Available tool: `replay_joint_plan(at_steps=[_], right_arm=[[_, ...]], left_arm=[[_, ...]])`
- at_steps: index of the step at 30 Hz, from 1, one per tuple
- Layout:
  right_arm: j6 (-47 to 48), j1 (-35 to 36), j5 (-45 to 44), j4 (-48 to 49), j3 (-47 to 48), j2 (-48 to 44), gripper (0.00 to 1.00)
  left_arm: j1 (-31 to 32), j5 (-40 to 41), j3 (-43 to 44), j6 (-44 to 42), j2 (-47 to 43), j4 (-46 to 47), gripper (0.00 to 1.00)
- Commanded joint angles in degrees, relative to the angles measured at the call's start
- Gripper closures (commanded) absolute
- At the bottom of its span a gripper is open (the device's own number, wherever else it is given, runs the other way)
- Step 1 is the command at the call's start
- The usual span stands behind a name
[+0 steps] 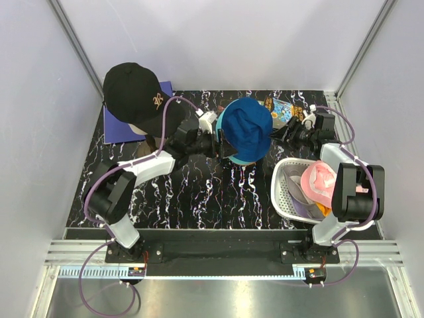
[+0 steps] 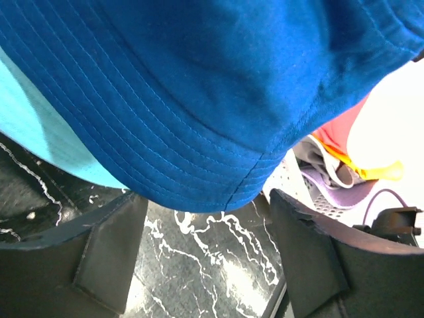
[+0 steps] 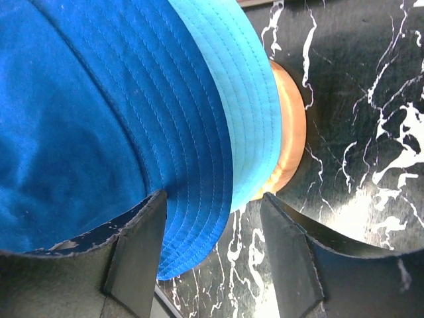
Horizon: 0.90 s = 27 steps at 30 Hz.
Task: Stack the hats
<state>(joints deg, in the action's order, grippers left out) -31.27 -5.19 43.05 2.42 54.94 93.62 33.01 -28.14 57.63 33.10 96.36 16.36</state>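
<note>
A blue bucket hat (image 1: 246, 127) sits on top of a teal hat (image 3: 252, 99), whose brim shows beneath it; both rest on a stand with a round wooden base. My left gripper (image 1: 222, 142) is at the stack's left side, jaws open, with the blue brim (image 2: 199, 132) hanging just above the gap and not pinched. On the stack's right, my right gripper (image 1: 279, 132) is open too, and the blue brim (image 3: 192, 199) reaches in between its fingers. A black baseball cap (image 1: 132, 89) stands at the back left. A pink hat (image 1: 318, 182) lies in the basket over lavender and orange ones.
The white perforated basket (image 1: 283, 192) stands at the right, close to the right arm. A purple mat (image 1: 122, 129) lies under the black cap. A colourful packet (image 1: 281, 109) sits behind the hat stack. Walls close in on the back and sides.
</note>
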Motion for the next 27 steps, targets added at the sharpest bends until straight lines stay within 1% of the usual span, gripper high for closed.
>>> replay_joint_plan(at_steps=[1,2,5,6,7,9,11,12,15,17,18,19,20,24,25,27], right_arm=[[1.9,0.4,-0.3,-2.0,1.8,-2.7,0.33],[2.0,0.4,-0.3,-2.0,1.8,-2.7,0.33],[2.3,0.4,-0.5,-3.9,2.0,-3.3,0.33],[2.5,0.5,-0.7,-4.3,1.9,-3.4,0.33],[2.8,0.4,-0.9,-4.5,1.8,-3.5,0.33],[2.9,0.4,-0.9,-4.7,1.7,-3.6,0.33],[2.9,0.5,-0.9,-4.9,1.6,-3.5,0.33],[2.9,0.6,-0.9,-4.9,1.6,-3.5,0.33],[3.0,0.9,-0.9,-5.0,1.8,-3.5,0.33],[3.1,1.1,-1.0,-5.1,1.8,-3.5,0.34],[3.1,1.0,-1.1,-5.3,1.8,-3.5,0.33],[3.1,1.0,-1.2,-5.2,1.9,-3.5,0.33],[3.1,1.0,-1.3,-5.3,1.8,-3.6,0.34],[3.1,1.1,-1.6,-5.5,1.8,-3.7,0.33],[3.1,1.1,-1.8,-5.6,1.9,-3.7,0.33],[3.2,1.1,-2.6,-5.9,1.9,-3.9,0.33]], left_arm=[[-0.5,-2.5,-0.3,1.3,-1.2,7.4,0.26],[-0.7,-2.7,-0.1,1.9,-0.9,7.6,0.31],[-1.1,-2.5,-0.3,3.0,-0.2,8.0,0.41],[-1.3,-2.4,-0.6,3.3,-0.1,8.4,0.48],[-1.5,-2.4,-0.9,3.7,0.1,9.1,0.52],[-1.9,-2.3,-1.3,4.7,0.4,10.4,0.58],[-2.3,-2.3,-1.7,5.7,0.8,11.2,0.61],[-2.4,-2.4,-1.8,6.2,1.1,12.1,0.67],[-2.9,-3.1,-1.9,7.7,2.3,13.9,0.76],[-3.3,-3.1,-2.3,8.8,3.0,14.7,0.86],[-3.5,-3.1,-2.6,9.4,3.0,15.9,0.90],[-3.9,-3.2,-2.9,10.6,3.2,16.7,0.97],[-4.1,-3.3,-3.6,11.2,3.4,18.3,1.00],[-4.7,-3.7,-3.8,12.5,4.0,19.1,1.00],[-4.7,-2.9,-3.5,12.3,4.0,17.9,1.00],[-5.0,-1.7,-2.2,11.6,4.0,12.2,1.00]])
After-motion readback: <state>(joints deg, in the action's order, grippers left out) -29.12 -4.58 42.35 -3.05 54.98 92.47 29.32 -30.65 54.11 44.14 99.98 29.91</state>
